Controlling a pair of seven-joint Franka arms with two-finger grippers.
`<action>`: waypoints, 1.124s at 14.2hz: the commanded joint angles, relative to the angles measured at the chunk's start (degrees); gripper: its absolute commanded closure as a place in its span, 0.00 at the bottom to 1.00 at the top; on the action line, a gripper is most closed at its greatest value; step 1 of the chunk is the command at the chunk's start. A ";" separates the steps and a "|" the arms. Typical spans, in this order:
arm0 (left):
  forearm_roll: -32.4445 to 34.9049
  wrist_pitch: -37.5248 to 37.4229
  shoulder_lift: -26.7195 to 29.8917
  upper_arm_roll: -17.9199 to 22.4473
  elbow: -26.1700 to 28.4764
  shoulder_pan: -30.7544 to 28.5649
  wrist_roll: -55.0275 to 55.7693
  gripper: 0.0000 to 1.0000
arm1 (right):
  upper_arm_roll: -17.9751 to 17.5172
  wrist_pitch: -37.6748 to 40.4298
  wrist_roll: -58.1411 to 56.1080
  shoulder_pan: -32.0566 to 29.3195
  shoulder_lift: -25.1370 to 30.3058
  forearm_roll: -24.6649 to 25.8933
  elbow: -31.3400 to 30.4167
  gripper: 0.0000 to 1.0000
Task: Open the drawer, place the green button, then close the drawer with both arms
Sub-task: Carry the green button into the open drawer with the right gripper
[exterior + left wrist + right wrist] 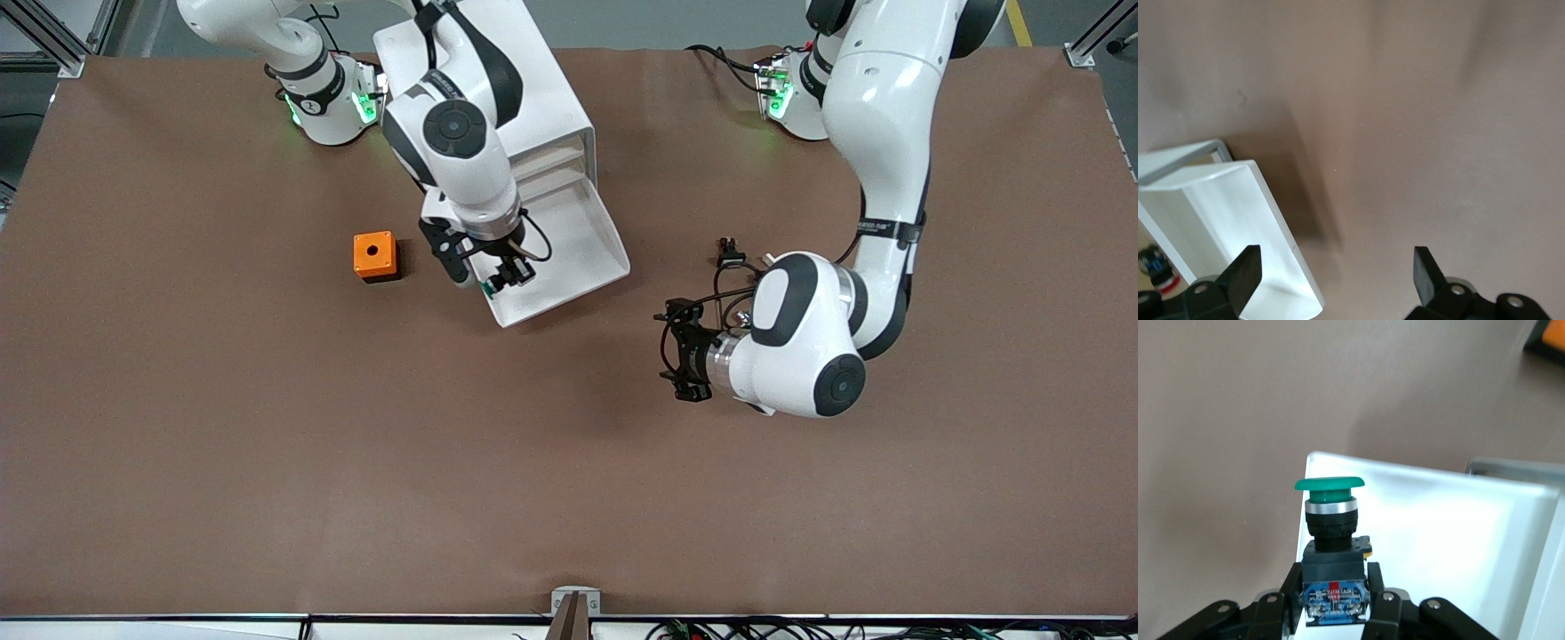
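Note:
The white cabinet (533, 98) stands near the right arm's base, with its bottom drawer (578, 249) pulled out toward the front camera. My right gripper (500, 281) hangs over the drawer's front corner, shut on the button (487, 287). In the right wrist view the button (1330, 520) stands upright between the fingers (1378, 587), green cap up and blue-black body clamped, with the drawer (1458, 533) just under it. My left gripper (667, 347) is open over bare table, beside the drawer toward the left arm's end. Its fingers (1245, 270) hold nothing, and the drawer (1238, 213) shows close by.
An orange cube (374, 256) with a hole sits on the table beside the drawer, toward the right arm's end. A small black part (729, 252) lies near the left arm's elbow. Brown tabletop spreads wide toward the front camera.

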State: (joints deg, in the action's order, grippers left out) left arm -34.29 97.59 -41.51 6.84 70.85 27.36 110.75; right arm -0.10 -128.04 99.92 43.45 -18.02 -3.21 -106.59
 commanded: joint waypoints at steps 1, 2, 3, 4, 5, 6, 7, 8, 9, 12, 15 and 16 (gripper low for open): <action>5.53 -0.12 3.19 0.36 1.13 0.32 -5.27 0.00 | 0.72 0.25 3.87 2.86 -3.41 0.40 3.23 1.00; 6.77 -0.12 3.45 0.36 1.13 0.32 -7.29 0.00 | 0.72 0.25 4.49 3.65 -4.21 0.57 3.66 1.00; 7.65 -0.03 4.33 0.54 1.13 0.24 -9.66 0.00 | 0.72 0.25 5.28 4.09 -5.52 0.66 4.62 1.00; 8.97 -0.03 4.94 1.06 1.22 0.23 -13.07 0.00 | 0.81 0.25 6.33 4.71 -6.84 0.75 5.68 1.00; 9.85 -0.03 5.21 1.33 1.22 0.23 -17.37 0.00 | 0.81 0.25 7.30 5.15 -8.42 0.75 6.91 1.00; 10.12 -0.03 5.30 1.42 1.22 0.23 -21.33 0.00 | 0.81 0.25 7.91 5.59 -9.82 0.84 7.96 1.00; 10.21 -0.03 5.39 1.42 1.22 0.15 -25.46 0.00 | 0.89 0.25 8.44 6.03 -10.97 0.84 8.67 1.00; 10.30 -0.03 5.39 1.42 1.22 0.23 -28.81 0.00 | 0.98 0.25 8.62 6.12 -11.59 0.93 9.20 1.00; 10.30 0.14 5.39 1.59 1.31 0.23 -33.36 0.00 | 0.98 0.34 8.62 6.12 -11.60 0.84 9.20 0.84; 14.59 0.75 5.74 0.98 1.66 1.02 -45.77 0.00 | 0.98 1.74 8.54 6.21 -11.60 2.33 9.38 0.00; 15.39 4.26 5.57 0.45 2.36 2.60 -49.13 0.00 | 1.16 5.77 6.88 5.16 -11.51 3.03 12.18 0.00; 15.39 5.06 5.39 0.19 2.45 3.30 -52.19 0.00 | 1.16 8.49 3.21 4.11 -11.42 4.69 13.50 0.00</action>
State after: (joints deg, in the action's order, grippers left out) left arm -20.44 100.31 -37.36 7.49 71.20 29.14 62.78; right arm 0.75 -124.21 106.56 48.71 -29.35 -0.67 -96.50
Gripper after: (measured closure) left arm 0.000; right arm 0.057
